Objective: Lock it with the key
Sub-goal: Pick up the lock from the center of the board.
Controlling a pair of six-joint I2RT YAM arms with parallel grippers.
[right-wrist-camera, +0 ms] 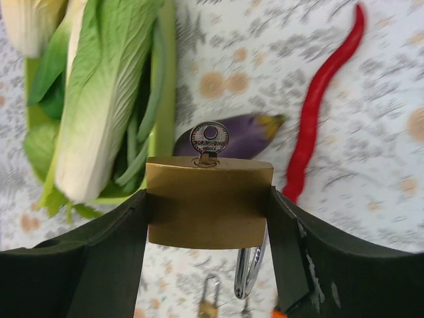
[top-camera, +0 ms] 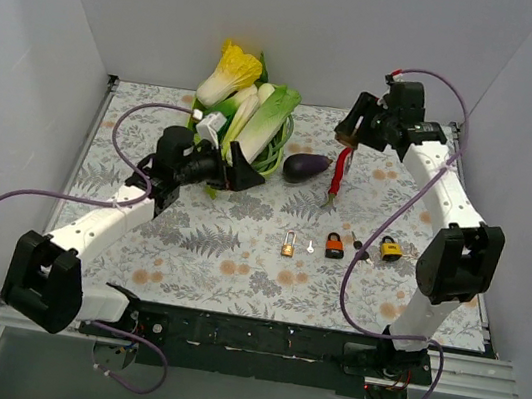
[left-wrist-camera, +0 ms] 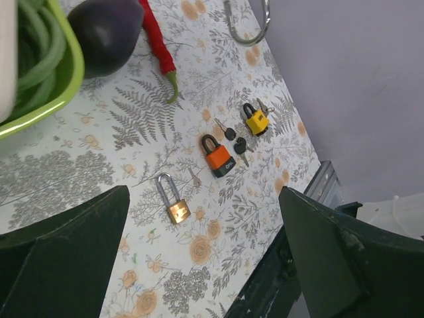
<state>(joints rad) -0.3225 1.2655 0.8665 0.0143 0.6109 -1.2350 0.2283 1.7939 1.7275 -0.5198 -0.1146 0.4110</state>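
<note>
My right gripper (top-camera: 349, 134) is shut on a large brass padlock (right-wrist-camera: 209, 202) and holds it above the table at the back right. A key (right-wrist-camera: 209, 139) sits in its keyhole, and its steel shackle (right-wrist-camera: 248, 271) hangs below; the shackle also shows in the left wrist view (left-wrist-camera: 248, 26). My left gripper (top-camera: 240, 170) is open and empty beside the green basket (top-camera: 271, 155), its jaws wide apart in the left wrist view (left-wrist-camera: 202, 252). I cannot tell whether the shackle is latched.
On the cloth lie a small brass padlock (left-wrist-camera: 173, 199) with a loose key (left-wrist-camera: 194, 177), an orange padlock (left-wrist-camera: 217, 156), a yellow padlock (left-wrist-camera: 255, 120), black-headed keys (left-wrist-camera: 235, 140), an eggplant (top-camera: 303, 167) and a red chili (top-camera: 336, 175). The basket holds cabbages.
</note>
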